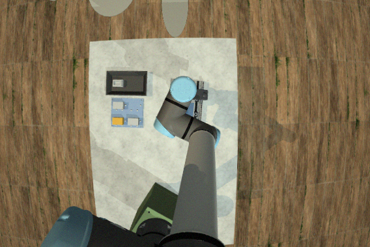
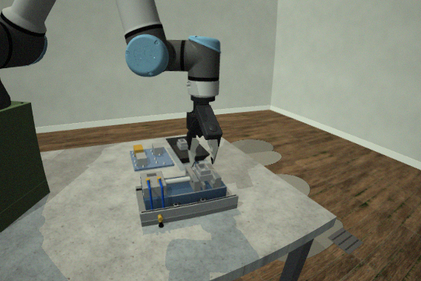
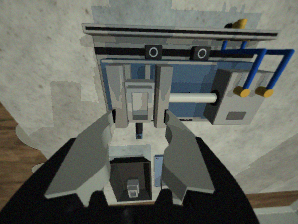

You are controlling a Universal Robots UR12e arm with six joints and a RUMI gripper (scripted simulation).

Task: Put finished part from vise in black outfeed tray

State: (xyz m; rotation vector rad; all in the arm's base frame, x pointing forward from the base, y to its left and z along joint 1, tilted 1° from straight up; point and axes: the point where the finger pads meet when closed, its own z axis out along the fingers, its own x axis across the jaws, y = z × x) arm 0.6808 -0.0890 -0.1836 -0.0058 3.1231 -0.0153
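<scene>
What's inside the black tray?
One small grey block sits at one end of the black tray; the rest looks bare. Whether the block has a pocket on top is too small to tell.
</scene>
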